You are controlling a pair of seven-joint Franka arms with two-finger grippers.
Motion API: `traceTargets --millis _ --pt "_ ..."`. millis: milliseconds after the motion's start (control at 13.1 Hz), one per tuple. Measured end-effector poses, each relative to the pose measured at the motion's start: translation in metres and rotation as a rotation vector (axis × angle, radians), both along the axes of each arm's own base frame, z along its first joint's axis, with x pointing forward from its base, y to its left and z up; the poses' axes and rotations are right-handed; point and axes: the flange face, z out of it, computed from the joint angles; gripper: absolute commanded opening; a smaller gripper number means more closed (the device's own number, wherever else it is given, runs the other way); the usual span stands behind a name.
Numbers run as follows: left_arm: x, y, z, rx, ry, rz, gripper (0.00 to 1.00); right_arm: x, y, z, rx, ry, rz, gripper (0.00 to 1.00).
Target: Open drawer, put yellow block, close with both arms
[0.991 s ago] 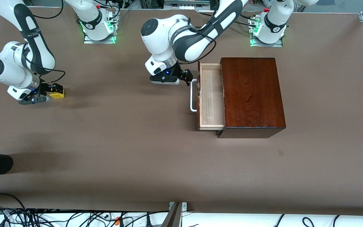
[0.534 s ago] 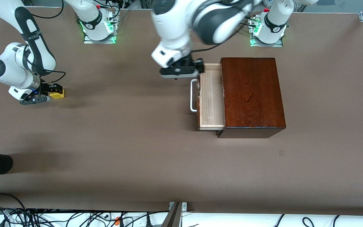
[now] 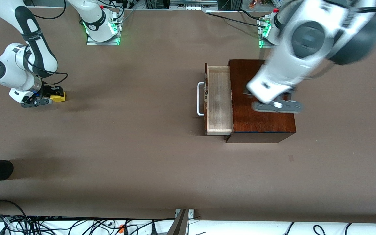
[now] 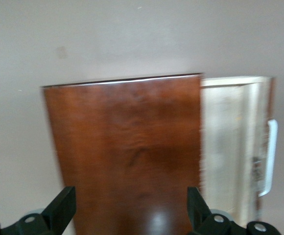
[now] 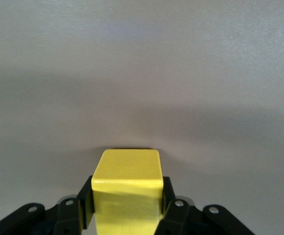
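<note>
We see the small bright-yellow cube (image 5: 127,186) low on the brown tabletop (image 3: 142,156) toward the right arm's end, well apart from the glossy dark reddish-brown wooden box (image 3: 261,124); the right gripper (image 3: 46,97) has its black fingers (image 5: 85,203) pressed to both sides of the cube, clamped on it. The pale light-wood drawer (image 3: 219,98) with its white U-shaped bar handle (image 3: 200,99) stands pulled out and empty, its tray facing the right arm's end. The left gripper (image 4: 130,213) hangs over the box top, jaws spread wide and holding nothing.

We judge the step in hand to be carrying the cube to the tray. To do it well, we would lift straight up first so the cube clears the tabletop without dragging; then cross high enough to pass over the handle and the drawer front; centre the cube over the tray's bare floor, lower it close, and only then release; the left arm should keep clear of the tray's opening so the two do not meet.
</note>
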Motion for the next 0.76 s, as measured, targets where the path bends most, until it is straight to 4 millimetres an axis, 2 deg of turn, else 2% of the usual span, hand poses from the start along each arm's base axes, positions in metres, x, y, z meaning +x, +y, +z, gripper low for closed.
traceTargets --millis 229,381,457,610,762 --pt "0.017 0.098 0.008 -0.049 0.057 -0.046 1.0 0.015 0.024 0.057 0.035 -0.016 0.046 0.31" --pt "0.02 0.151 0.017 -0.077 0.064 -0.038 1.0 0.028 0.045 0.096 0.043 -0.048 0.089 0.31" --pt "0.019 0.171 0.022 -0.086 0.062 -0.038 1.0 0.035 0.057 0.112 0.048 -0.048 0.114 0.31" --pt "0.016 0.192 0.033 -0.086 0.043 -0.053 1.0 0.057 0.094 0.145 0.054 -0.039 0.176 0.31" --pt "0.012 0.198 0.043 -0.083 -0.01 -0.055 1.0 0.079 0.148 0.178 0.055 -0.048 0.24 0.31"
